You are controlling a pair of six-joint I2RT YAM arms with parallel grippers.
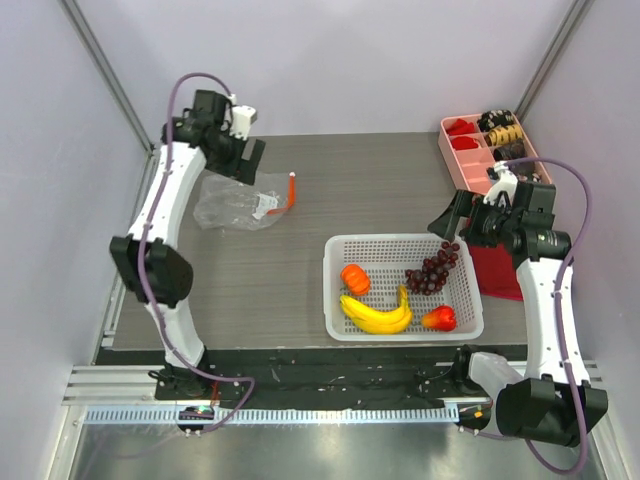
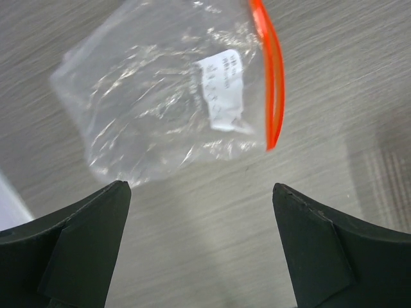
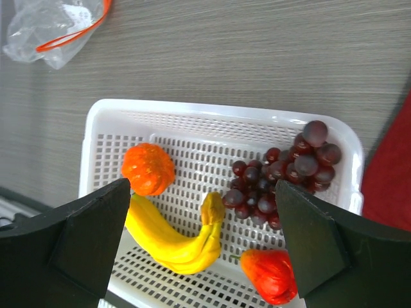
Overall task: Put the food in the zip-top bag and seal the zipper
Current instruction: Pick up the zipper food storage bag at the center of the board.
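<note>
The clear zip-top bag lies flat on the table at the back left, its orange-red zipper on its right side; the left wrist view shows the bag and the zipper. My left gripper hovers open and empty just behind it. The food lies in a white basket: banana bunch, orange pumpkin, grape cluster, red-orange fruit. My right gripper is open and empty above the basket's right side. The right wrist view shows banana, pumpkin, grapes, red fruit.
A pink compartment tray with small dark and red rolled cloth items stands at the back right. A red cloth lies right of the basket. Pale lavender walls close in on both sides.
</note>
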